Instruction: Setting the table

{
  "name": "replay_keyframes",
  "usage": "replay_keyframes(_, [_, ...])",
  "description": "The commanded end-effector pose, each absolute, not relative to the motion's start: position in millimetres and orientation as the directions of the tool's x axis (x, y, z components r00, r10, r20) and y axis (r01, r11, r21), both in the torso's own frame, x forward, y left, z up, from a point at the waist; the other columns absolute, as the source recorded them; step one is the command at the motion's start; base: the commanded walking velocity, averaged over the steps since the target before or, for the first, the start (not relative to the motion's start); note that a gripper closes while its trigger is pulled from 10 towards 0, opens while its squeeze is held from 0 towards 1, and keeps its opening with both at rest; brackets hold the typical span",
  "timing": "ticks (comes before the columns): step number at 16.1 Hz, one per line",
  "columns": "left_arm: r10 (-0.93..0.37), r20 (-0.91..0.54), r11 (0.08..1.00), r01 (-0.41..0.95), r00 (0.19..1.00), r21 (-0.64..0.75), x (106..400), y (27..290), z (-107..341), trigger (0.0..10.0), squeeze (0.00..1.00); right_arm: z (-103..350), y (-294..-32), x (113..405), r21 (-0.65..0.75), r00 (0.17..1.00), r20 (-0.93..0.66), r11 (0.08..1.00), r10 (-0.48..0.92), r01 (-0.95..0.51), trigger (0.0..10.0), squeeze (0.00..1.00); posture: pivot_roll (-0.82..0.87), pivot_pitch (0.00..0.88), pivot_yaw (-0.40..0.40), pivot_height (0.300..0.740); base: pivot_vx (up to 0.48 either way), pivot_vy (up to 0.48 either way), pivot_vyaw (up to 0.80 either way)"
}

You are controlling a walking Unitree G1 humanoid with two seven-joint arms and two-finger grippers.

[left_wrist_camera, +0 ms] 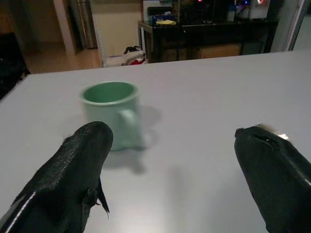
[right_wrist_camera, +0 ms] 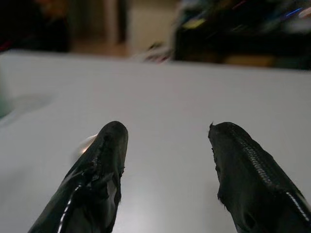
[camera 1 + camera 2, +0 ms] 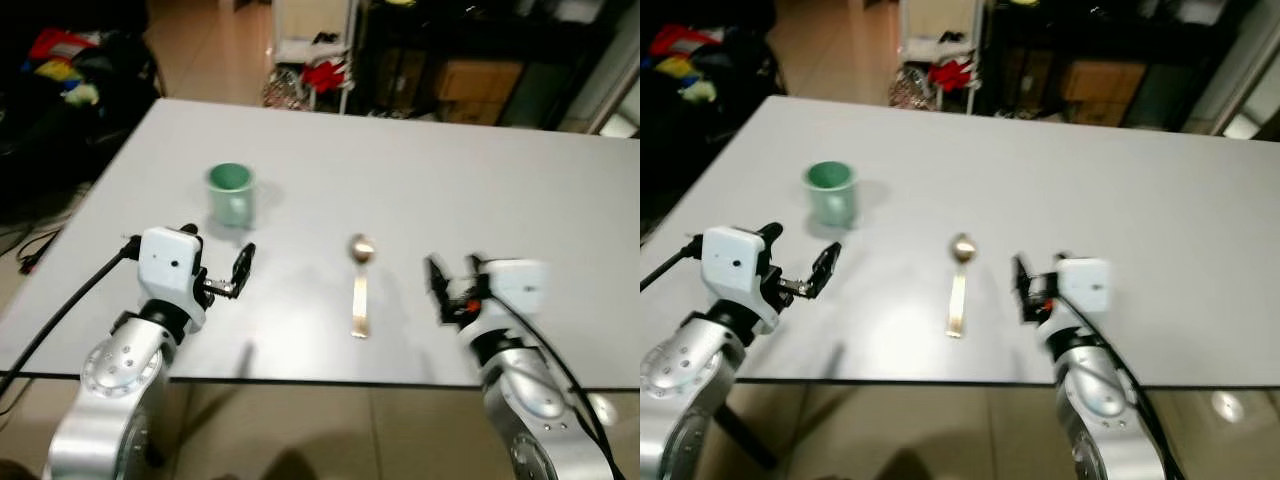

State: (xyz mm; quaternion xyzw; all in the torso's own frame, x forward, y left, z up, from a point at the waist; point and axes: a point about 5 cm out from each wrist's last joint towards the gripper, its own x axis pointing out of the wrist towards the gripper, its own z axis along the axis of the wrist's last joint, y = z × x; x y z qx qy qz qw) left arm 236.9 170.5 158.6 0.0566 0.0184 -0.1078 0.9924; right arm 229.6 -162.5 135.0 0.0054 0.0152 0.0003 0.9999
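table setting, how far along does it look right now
Early stage. Done so far: a green mug stands upright on the white table, and a spoon lies apart from it, toward the near edge. In hand: nothing; the left gripper hovers open just short of the mug, and the right gripper is open and empty beside the spoon. Left: arranging these pieces, likely starting with the mug.
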Motion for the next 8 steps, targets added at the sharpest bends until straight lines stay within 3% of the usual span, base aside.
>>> replay_keyframes(1, [-0.202, -0.06, 0.971, 0.208, 0.978, 0.117, 236, 171, 156, 10.0, 0.0, 129, -177, 229, -0.004, 0.997, -0.04, 0.998, -0.068, 0.067, 10.0, 0.0, 0.03, 0.011, -0.055, 0.74, 0.0, -0.48, 0.0])
replay_keyframes(4, [-0.177, -0.07, 0.969, 0.186, 0.982, 0.16, 239, 176, 151, 10.0, 0.0, 115, -178, 230, 0.198, 0.993, -0.119, 0.98, 0.011, 0.013, 10.0, 0.0, 0.02, 0.007, -0.06, 0.74, 0.0, -0.48, 0.0])
replay_keyframes(8, [-0.181, -0.074, 0.964, 0.192, 0.981, 0.185, 244, 175, 150, 10.0, 0.0, 126, -162, 236, 0.148, 0.993, -0.038, 0.984, 0.108, -0.101, 10.0, 0.0, 0.02, 0.018, -0.045, 0.74, 0.0, -0.435, 0.0])
